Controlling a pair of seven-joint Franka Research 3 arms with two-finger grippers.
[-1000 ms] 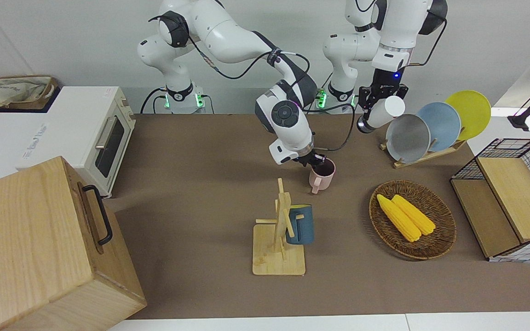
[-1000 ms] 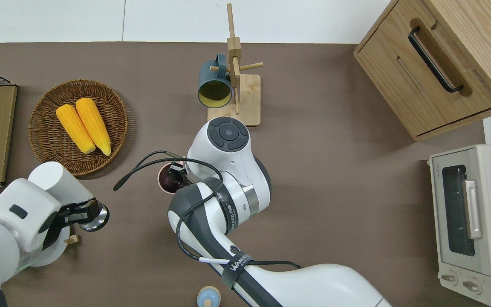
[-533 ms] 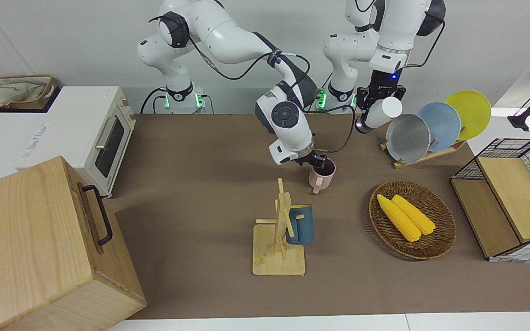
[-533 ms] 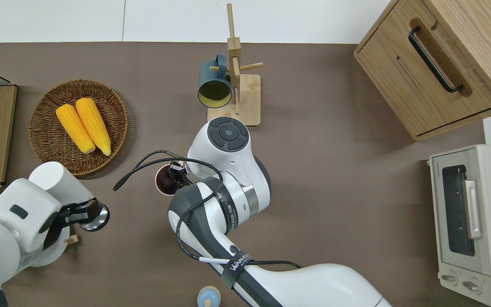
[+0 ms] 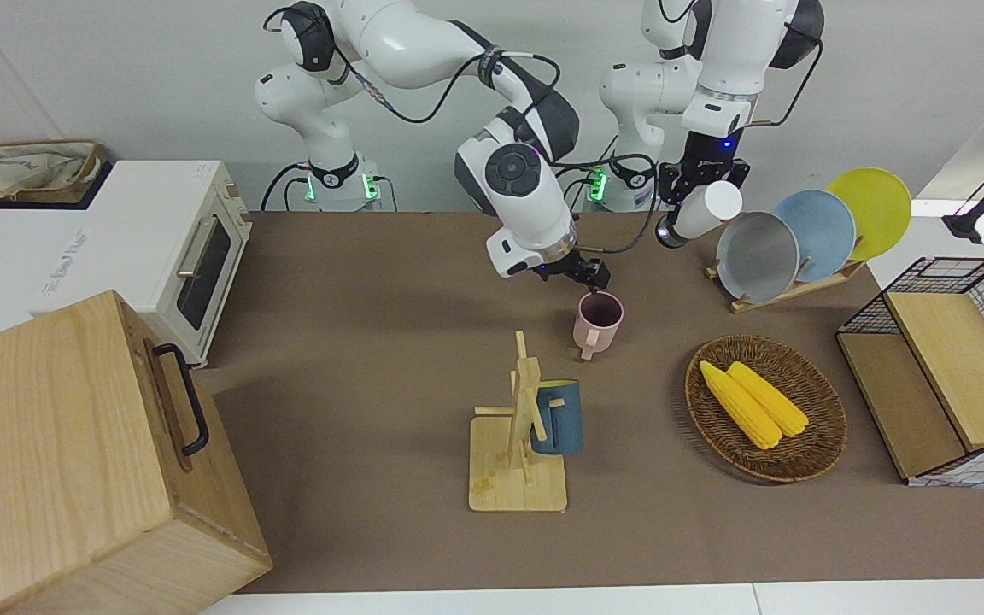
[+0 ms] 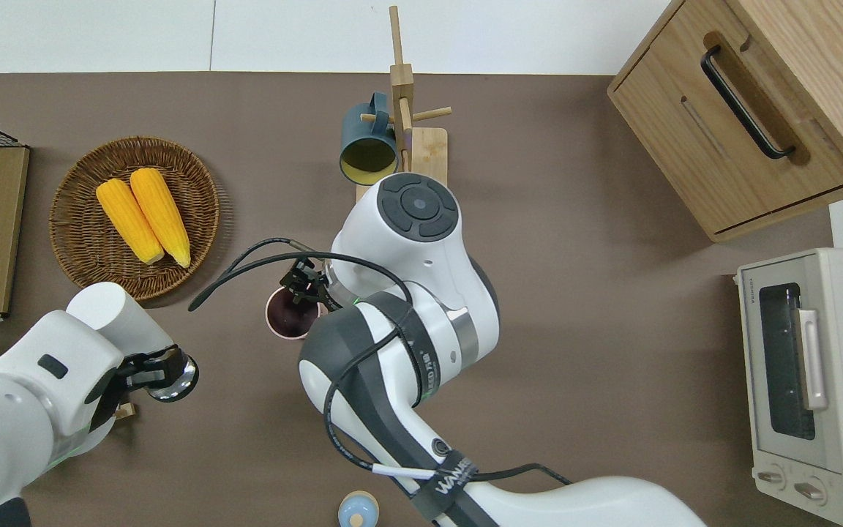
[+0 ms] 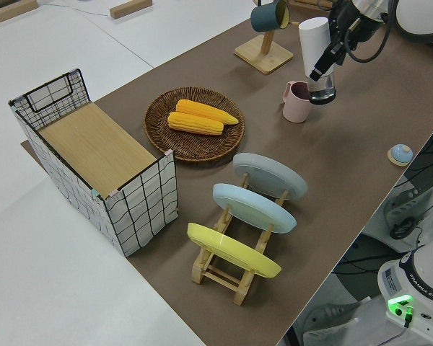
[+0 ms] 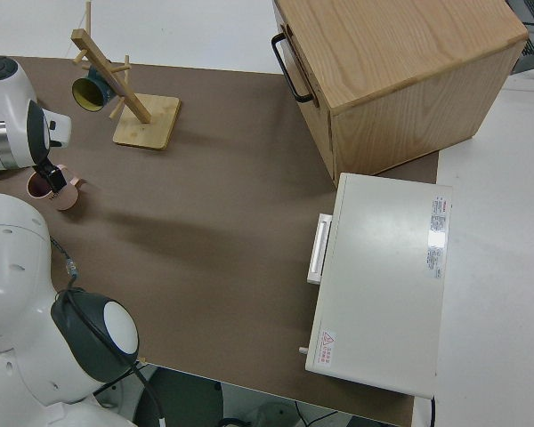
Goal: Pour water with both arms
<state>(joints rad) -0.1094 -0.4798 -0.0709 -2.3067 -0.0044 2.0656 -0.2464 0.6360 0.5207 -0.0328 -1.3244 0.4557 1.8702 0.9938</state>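
A pink mug (image 5: 598, 323) stands upright on the brown table (image 5: 355, 342), mouth up, apparently set there to receive the pour. It sits between the robots and a wooden mug tree (image 5: 519, 431) that carries a blue mug (image 5: 559, 416).

The right gripper (image 5: 582, 273) hangs just above the pink mug's rim, on the side nearer the robots. It holds nothing and does not touch the mug. Its fingers look wide apart, with nothing between them.

The left gripper (image 5: 697, 184) is pinched around a white bottle (image 5: 708, 210), held in the air and tilted, its white base raised and its silver mouth end lower. In the overhead view the bottle is over bare table, apart from the mug, toward the left arm's end. Judging by this, the pour has not begun; the bottle must be brought over the mug.
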